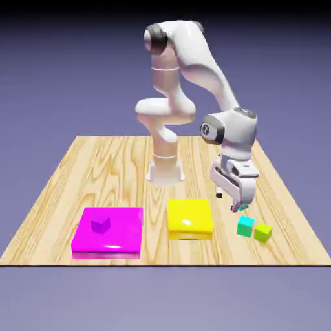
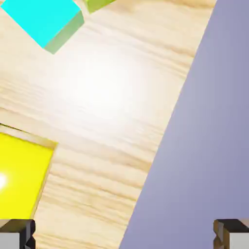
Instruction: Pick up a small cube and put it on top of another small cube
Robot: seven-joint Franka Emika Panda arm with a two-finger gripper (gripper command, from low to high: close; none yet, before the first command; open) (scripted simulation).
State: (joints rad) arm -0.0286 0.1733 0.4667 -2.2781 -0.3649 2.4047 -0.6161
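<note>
Only the exterior view shows the purple cube; gripper jaws open, above the small teal cube beside the lime cube.

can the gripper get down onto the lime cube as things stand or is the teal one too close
Probably yes. The gripper is open and empty, hanging just behind the teal cube. The lime cube has nothing on top, but the teal cube sits close beside it, so a finger could nudge it.

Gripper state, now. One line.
Gripper: open and empty, fingers wide apart, hovering above the table just behind the teal-green cube and lime cube.
</note>
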